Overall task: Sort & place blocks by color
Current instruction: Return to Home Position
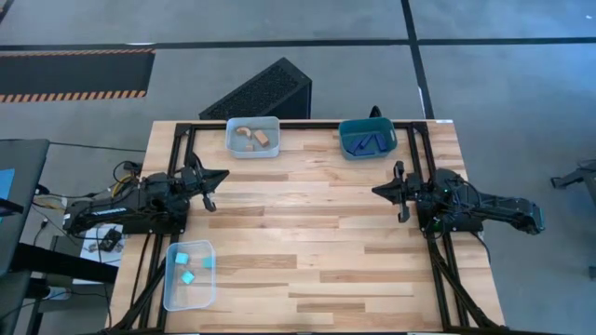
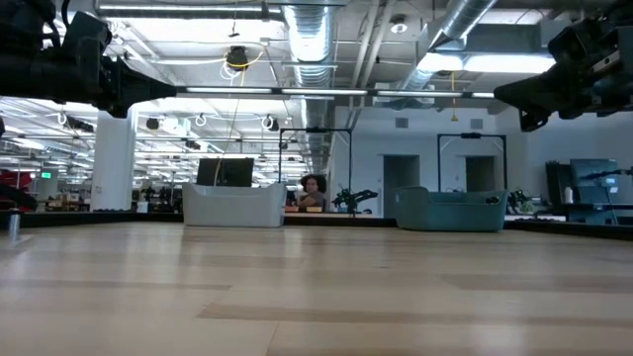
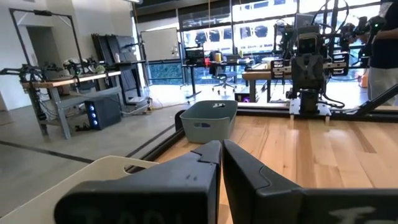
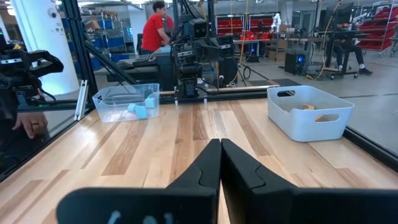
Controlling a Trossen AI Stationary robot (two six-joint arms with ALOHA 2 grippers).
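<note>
Tan wooden pieces (image 1: 255, 137) lie in a pale bin (image 1: 252, 136) at the table's far edge. Dark blue bars (image 1: 369, 144) lie in the teal bin (image 1: 368, 138) at the far right. Cyan cubes (image 1: 187, 267) lie in a clear bin (image 1: 190, 274) at the near left; they also show in the right wrist view (image 4: 140, 109). My left gripper (image 1: 220, 177) is shut and empty at the table's left side, raised above it. My right gripper (image 1: 380, 191) is shut and empty at the right side, also raised.
A black metal frame (image 1: 186, 140) runs along the table's left, far and right sides. A dark slotted box (image 1: 264, 91) stands on the floor beyond the far edge. People show in the room beyond the table, one in a red shirt (image 4: 153, 31).
</note>
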